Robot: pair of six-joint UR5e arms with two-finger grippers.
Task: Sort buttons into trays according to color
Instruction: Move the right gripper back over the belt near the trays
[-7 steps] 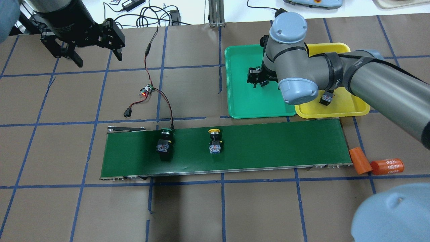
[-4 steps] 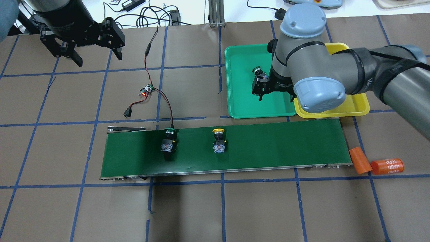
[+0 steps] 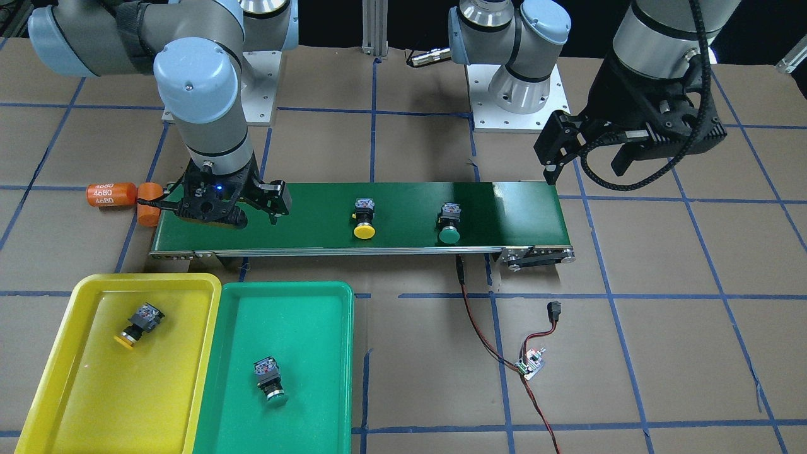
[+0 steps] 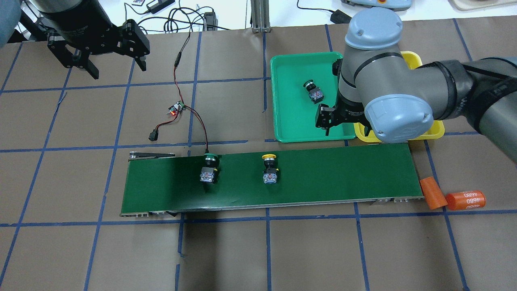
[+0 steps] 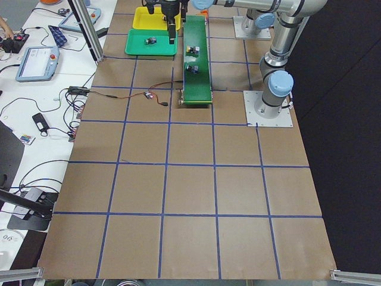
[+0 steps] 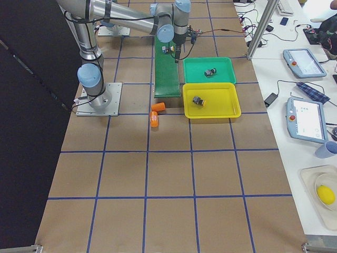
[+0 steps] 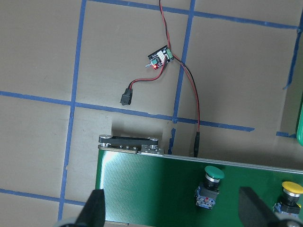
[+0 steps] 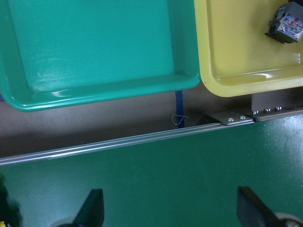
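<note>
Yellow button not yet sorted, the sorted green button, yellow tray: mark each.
unsorted yellow button (image 4: 269, 169): overhead view, body.
sorted green button (image 4: 314, 92): overhead view, body.
yellow tray (image 3: 145, 278): front-facing view, rim.

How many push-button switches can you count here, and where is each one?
4. One yellow-capped button lies in the yellow tray, one green-capped button in the green tray; another yellow button and another green button lie on the conveyor belt. None seems hidden.
</note>
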